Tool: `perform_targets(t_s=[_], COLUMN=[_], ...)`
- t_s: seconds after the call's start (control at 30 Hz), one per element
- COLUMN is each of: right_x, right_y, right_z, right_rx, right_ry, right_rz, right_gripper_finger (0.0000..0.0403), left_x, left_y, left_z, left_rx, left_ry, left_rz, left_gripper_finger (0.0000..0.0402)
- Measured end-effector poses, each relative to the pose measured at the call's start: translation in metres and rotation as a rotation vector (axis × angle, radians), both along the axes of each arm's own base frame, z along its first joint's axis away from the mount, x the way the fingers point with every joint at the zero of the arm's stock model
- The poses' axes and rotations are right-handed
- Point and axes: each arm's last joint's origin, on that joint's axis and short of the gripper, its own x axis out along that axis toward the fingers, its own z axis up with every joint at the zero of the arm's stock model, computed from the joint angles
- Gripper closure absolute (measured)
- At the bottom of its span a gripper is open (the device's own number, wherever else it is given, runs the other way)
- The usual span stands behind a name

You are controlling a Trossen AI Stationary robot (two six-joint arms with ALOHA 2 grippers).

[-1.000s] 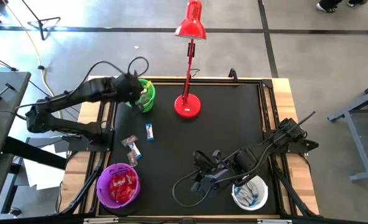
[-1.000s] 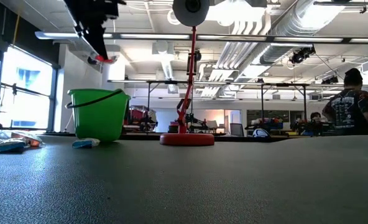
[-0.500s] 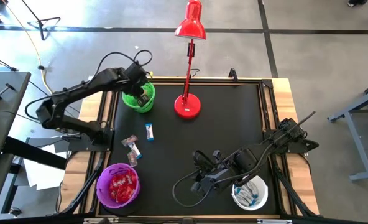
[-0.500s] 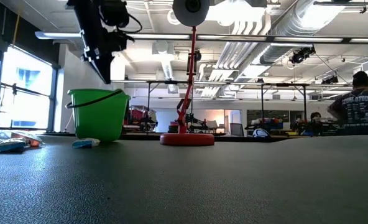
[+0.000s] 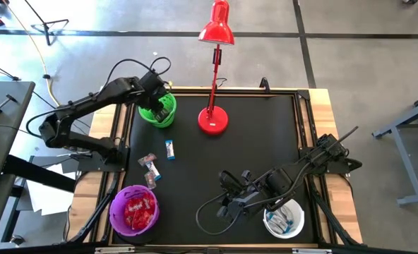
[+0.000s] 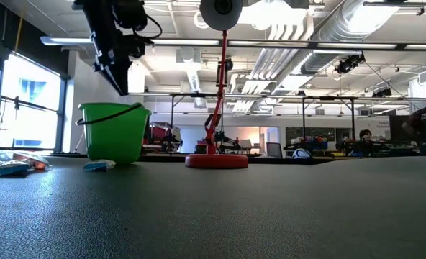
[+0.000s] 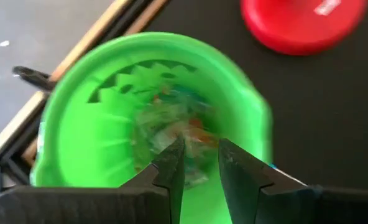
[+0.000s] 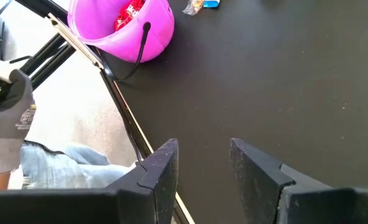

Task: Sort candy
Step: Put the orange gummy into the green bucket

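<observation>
My left gripper [image 7: 199, 149] hangs open, pointing down over the green bowl [image 5: 158, 110], with nothing between its fingers. Clear greyish candy [image 7: 171, 127] lies in that bowl. Four more sweets lie loose on the black mat: two blue-and-white ones [image 5: 170, 149] and two others [image 5: 147, 161] [image 5: 152, 173]. Red candy fills the purple bowl [image 5: 133, 210], and blue-and-white candy lies in the white bowl [image 5: 284, 219]. My right gripper [image 8: 202, 149] waits open above the mat [image 8: 283, 74], near the table's front edge and left of the white bowl [image 5: 227, 203].
A red desk lamp stands with its base [image 5: 213, 121] right of the green bowl, its stem [image 6: 216, 101] rising over the table's far edge. Past the table's left edge, a person's gloved hand [image 8: 7, 93] shows in the right wrist view. Bare mat lies in the middle and right.
My left gripper has swung toward the table's right and sunk a little, from beside the green bowl's left rim to over its opening. A small sweet with red on it showed at its fingertips a second ago and is gone from there now.
</observation>
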Motion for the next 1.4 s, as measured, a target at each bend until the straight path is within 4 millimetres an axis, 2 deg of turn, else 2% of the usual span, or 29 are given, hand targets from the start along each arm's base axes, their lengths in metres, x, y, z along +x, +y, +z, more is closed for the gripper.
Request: perform_targets(t_s=[0.27,0.57,0.83,1.07,1.4], right_x=[0.0,0.0,0.0,0.0,0.0], right_y=[0.0,0.0,0.0,0.0,0.0], right_z=[0.0,0.0,0.0,0.0,0.0], right_rx=[0.0,0.0,0.0,0.0,-0.001], right_ry=[0.0,0.0,0.0,0.0,0.0], right_rz=[0.0,0.0,0.0,0.0,0.0], right_gripper_finger=[0.0261,0.0261,0.0261,0.0261,0.0261], left_x=[-0.003,-0.022,-0.042,-0.052,-0.057], left_y=[-0.036,-0.09,-0.126,-0.144,-0.147], left_z=[0.007,-0.037,-0.052,-0.084,-0.121], left_rx=[-0.084,-0.182,-0.259,-0.3,-0.281], left_ry=[0.009,0.133,0.074,0.104,0.1], left_rz=[-0.065,-0.145,-0.102,-0.061,-0.005], left_gripper_finger=[0.0319,0.0319,0.0319,0.0319,0.0319])
